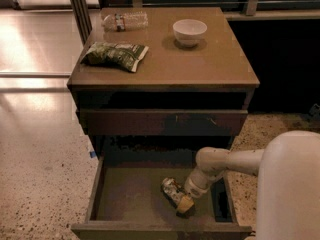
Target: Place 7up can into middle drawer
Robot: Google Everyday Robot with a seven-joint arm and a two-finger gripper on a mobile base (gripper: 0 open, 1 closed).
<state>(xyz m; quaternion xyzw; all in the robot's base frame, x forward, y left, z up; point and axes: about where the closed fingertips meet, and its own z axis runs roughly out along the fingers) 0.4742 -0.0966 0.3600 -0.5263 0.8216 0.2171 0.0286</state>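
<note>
- The can lies on its side on the floor of the open drawer, below the counter's front edge and right of the drawer's middle; its label is too dim to read and only silvery, crumpled metal shows
- The gripper is down inside the drawer, right against the end of the can nearest the drawer's front; whether it is pinching the can or only resting beside it cannot be told, as the two blur together in one pale lump
- The arm reaches in from the right, and its wrist hides the drawer's right rear part
- A big white piece of the robot's body fills the lower right and covers the floor beside the cabinet there
- The drawer's front wall is cut off by the lower edge of the view
- Above it, a closed drawer front sits under a dark gap whose inside cannot be made out
- On the counter: a clear bottle lying at the back left corner, a white bowl near the back edge right of centre, and a green snack bag by the left edge
</note>
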